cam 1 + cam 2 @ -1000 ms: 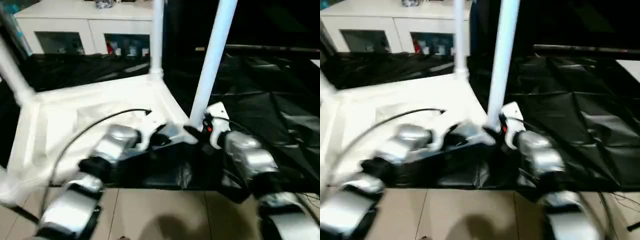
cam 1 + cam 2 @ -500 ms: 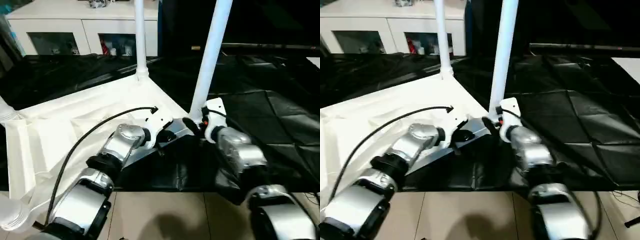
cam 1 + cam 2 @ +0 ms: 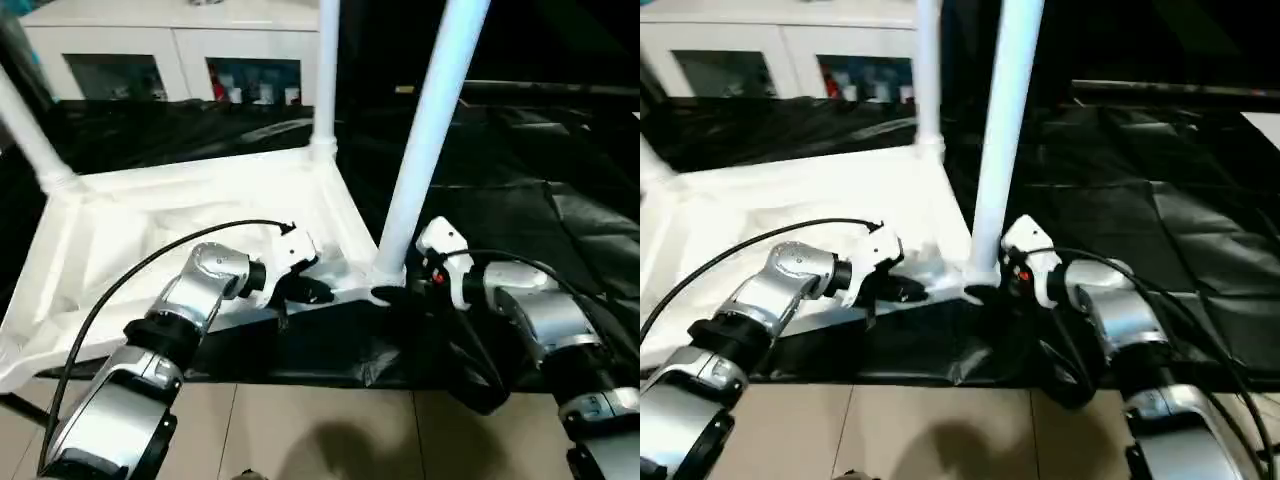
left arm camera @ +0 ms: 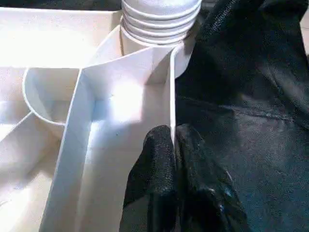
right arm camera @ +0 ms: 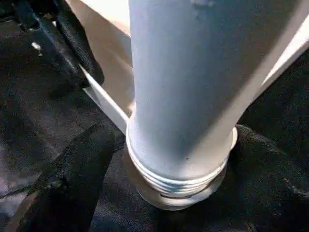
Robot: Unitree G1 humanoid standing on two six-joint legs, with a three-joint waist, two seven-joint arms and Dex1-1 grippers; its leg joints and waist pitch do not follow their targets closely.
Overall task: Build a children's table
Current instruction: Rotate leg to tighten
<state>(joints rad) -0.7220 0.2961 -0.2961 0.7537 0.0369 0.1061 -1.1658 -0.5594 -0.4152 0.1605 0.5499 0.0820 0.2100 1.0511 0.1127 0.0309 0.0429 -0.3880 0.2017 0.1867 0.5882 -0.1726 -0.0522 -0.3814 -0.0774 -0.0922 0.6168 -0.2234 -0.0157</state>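
Note:
The white tabletop (image 3: 150, 215) lies upside down on a black sheet, ribs facing up. Four white legs stand in its corner sockets: the near right leg (image 3: 430, 140), the far right leg (image 3: 325, 80), the far left leg (image 3: 30, 130) and the near left leg, mostly out of view. My left gripper (image 3: 305, 292) is shut on the thin rim wall (image 4: 171, 96) of the tabletop, just beside the near right socket. My right gripper (image 3: 393, 293) is at the foot of the near right leg (image 5: 183, 87). One of its black fingers (image 5: 72, 183) stands on each side of the threaded collar, open.
The black sheet (image 3: 520, 200) covers the ground to the right and behind. A white cabinet (image 3: 150, 40) with glass doors stands at the back left. Bare tan floor (image 3: 300, 430) lies in front. A black cable (image 3: 130, 285) arcs over my left forearm.
The whole picture has shifted, so the camera moved. Both grippers have stayed at the near right corner, the left on the rim and the right at the leg's foot.

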